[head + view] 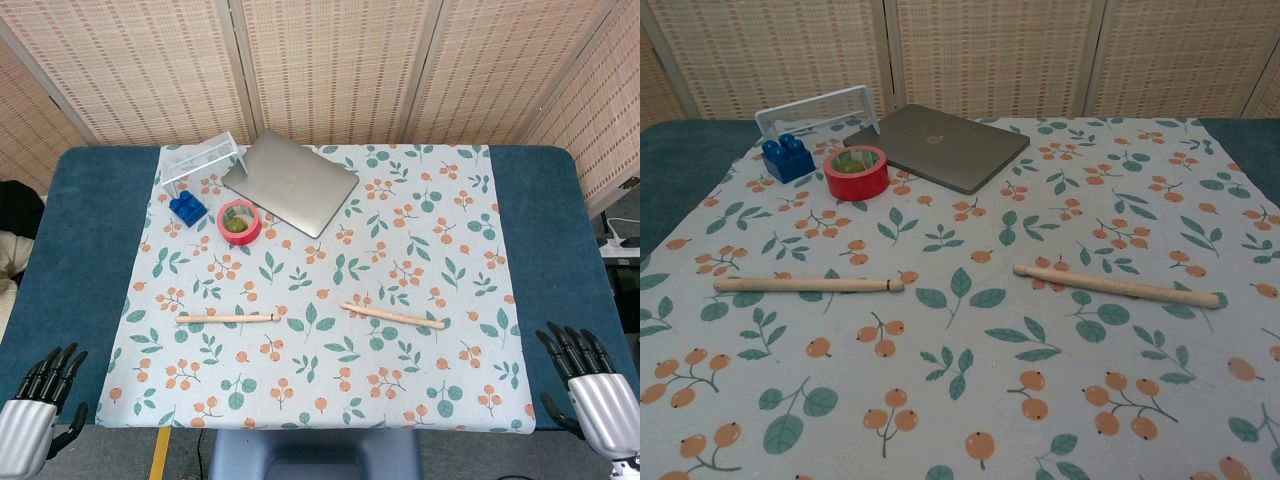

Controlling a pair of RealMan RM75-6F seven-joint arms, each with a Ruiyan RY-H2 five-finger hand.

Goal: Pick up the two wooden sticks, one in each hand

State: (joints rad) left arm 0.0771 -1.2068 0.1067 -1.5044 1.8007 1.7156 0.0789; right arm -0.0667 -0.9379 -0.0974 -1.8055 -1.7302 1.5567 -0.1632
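We see two hands at the near table edge, head view only. Left hand [40, 395] sits at the near-left corner over the blue table [90, 230] cover, fingers [55, 368] apart and stretched forward, holding nothing. Right hand [590, 385] sits at the near-right corner, fingers [570, 345] likewise apart, holding nothing. Neither hand touches a stick; both are well apart from them. Chest view shows no hands.

Two wooden sticks, both flat on the floral cloth [330, 400], in the near half of it. Left stick [228, 318] lies nearly level left to right, left of centre. Right stick [392, 315] lies right of centre, tilted slightly, its right end nearer to us than its left. In chest view the left stick [808, 285] and the right stick [1117, 285] have a clear gap between their inner ends, no contact.

Further back, left of centre, we count four more items, one of each:
- one red tape roll [239, 222], lying flat, hole up, something greenish inside it
- one blue toy brick [187, 207], just left of the tape
- one white wire rack [203, 160], behind the brick, near the far-left corner of the cloth
- one grey laptop [290, 182], lid closed, turned at an angle, just right of the rack and tape

Behind the table: woven folding screen [330, 60] across the full width
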